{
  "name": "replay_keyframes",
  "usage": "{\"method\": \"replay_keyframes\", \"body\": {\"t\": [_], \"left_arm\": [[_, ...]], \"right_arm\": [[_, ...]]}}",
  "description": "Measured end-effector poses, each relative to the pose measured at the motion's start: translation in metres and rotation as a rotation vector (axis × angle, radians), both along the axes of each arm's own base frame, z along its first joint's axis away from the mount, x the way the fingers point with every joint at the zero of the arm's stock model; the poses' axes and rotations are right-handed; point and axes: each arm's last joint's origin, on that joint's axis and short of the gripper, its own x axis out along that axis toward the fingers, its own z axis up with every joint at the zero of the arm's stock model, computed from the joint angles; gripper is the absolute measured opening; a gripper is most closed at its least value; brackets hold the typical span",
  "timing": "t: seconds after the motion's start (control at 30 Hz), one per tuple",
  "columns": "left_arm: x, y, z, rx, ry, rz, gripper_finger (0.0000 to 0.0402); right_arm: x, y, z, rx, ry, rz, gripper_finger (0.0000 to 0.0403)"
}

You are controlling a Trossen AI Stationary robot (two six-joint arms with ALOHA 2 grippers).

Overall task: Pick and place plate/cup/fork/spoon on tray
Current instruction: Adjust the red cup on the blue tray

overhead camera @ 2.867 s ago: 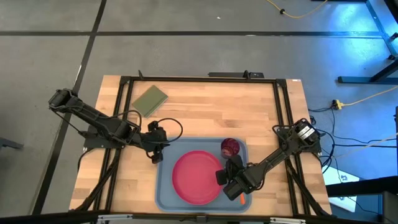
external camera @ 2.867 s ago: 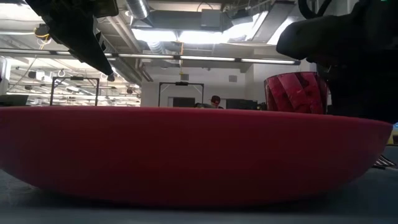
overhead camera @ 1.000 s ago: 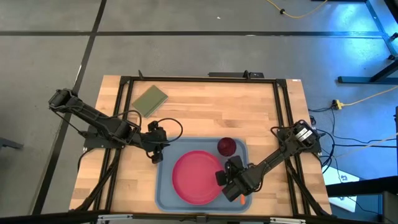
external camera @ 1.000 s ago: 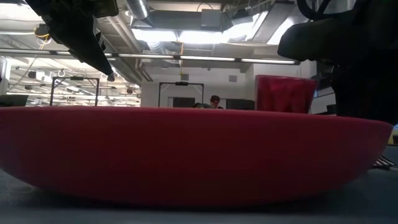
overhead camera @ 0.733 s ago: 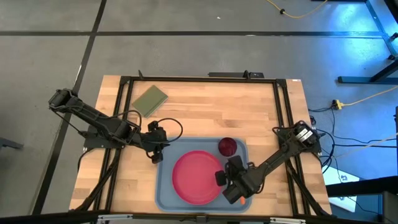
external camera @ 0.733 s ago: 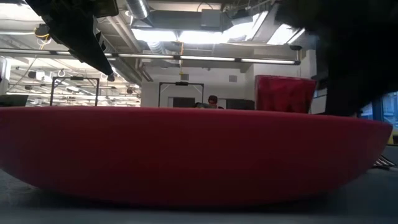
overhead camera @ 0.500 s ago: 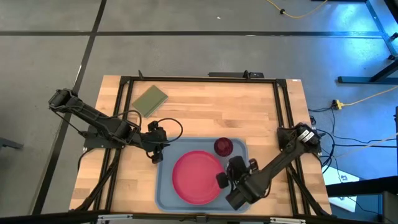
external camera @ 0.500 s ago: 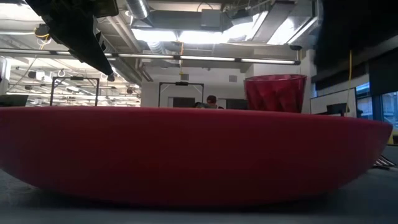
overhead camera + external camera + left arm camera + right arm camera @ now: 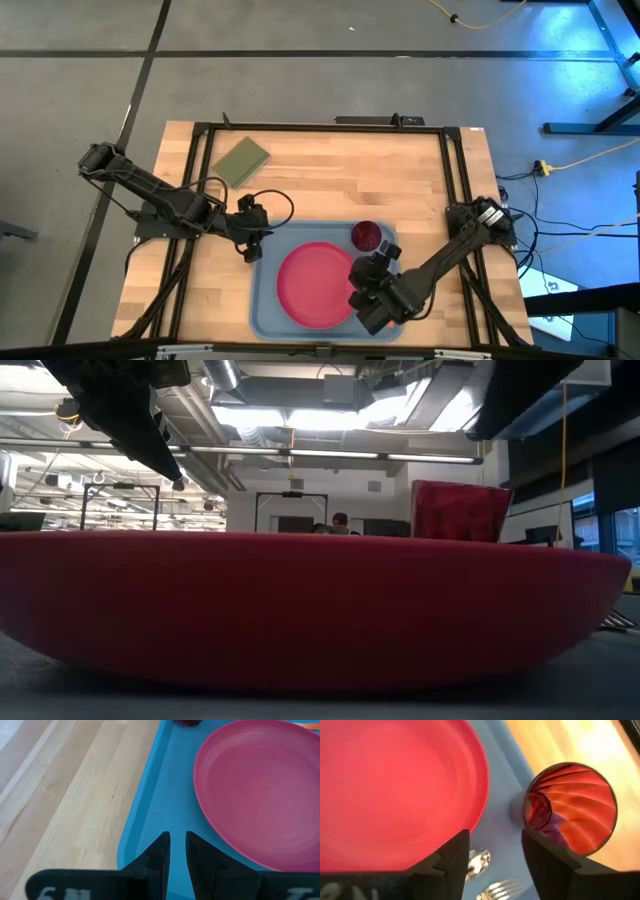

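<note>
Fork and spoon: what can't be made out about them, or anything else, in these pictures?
- Fork and spoon: the right wrist view shows only their heads, cut off by the edge and the right gripper; the high view has that arm over them.
- Tray: the plate fills the low view.
- Cup: base behind the plate's rim.

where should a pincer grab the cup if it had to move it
Take the cup by its rim wall from straight above. It stands upright with its mouth open, and the plate sits close beside it on the tray, crowding a sideways approach.
</note>
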Motion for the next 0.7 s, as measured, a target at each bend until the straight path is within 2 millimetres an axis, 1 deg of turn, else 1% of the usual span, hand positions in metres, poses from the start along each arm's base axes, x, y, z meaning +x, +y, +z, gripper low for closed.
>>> {"method": "replay_keyframes", "body": {"t": [0.1,0.23,0.33,0.47,0.7], "left_arm": [[0.0,0.0,0.0,0.0,0.0,0.0,0.0054],[0.0,0.0,0.0,0.0,0.0,0.0,0.0054],[0.0,0.0,0.0,0.0,0.0,0.0,0.0054],[0.0,0.0,0.0,0.0,0.0,0.0,0.0054],[0.0,0.0,0.0,0.0,0.0,0.0,0.0054]], "right_arm": [[-0.003,-0.001,0.0,-0.047,0.074,0.075,0.0189],[-0.004,-0.008,-0.001,-0.11,0.142,0.112,0.0179],[-0.004,-0.013,-0.008,-0.15,0.178,0.141,0.017],[0.002,-0.02,-0.015,-0.13,0.201,0.155,0.0165],[0.009,-0.028,-0.016,-0.134,0.24,0.188,0.0165]]}}
